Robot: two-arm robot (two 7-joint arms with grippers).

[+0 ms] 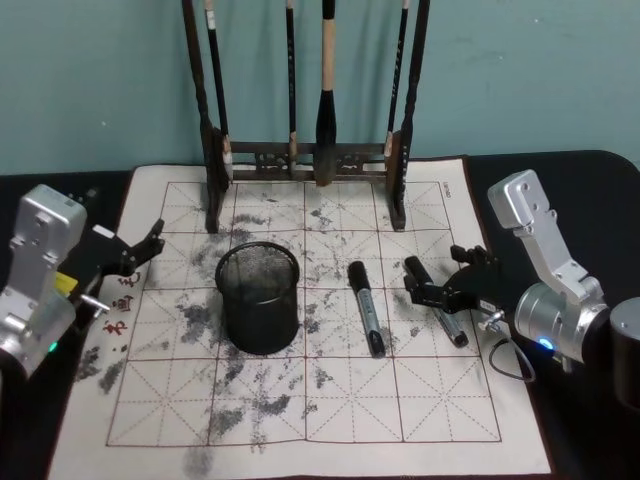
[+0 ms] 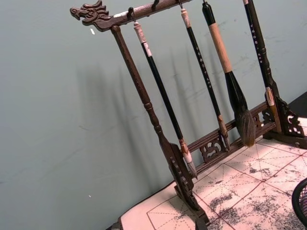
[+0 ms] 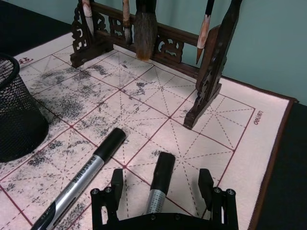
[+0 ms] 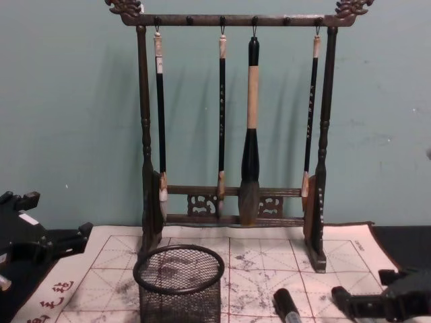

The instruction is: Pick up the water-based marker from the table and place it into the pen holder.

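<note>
Two black-and-silver markers lie on the ink-stained mat to the right of the pen holder (image 1: 258,300), a black mesh cup. One marker (image 1: 366,308) lies free. The other marker (image 1: 441,312) lies farther right, and my right gripper (image 1: 447,280) stands open low over it. In the right wrist view that marker (image 3: 162,170) lies between the two fingers of my right gripper (image 3: 160,184), with a gap on each side; the free marker (image 3: 88,173) and the pen holder (image 3: 17,120) are off to one side. My left gripper (image 1: 138,252) is open at the mat's left edge, holding nothing.
A tall dark wooden brush rack (image 1: 305,160) with several hanging brushes stands at the back of the mat (image 1: 300,420). It rises behind the pen holder (image 4: 178,282) in the chest view. The black table (image 1: 590,170) surrounds the mat.
</note>
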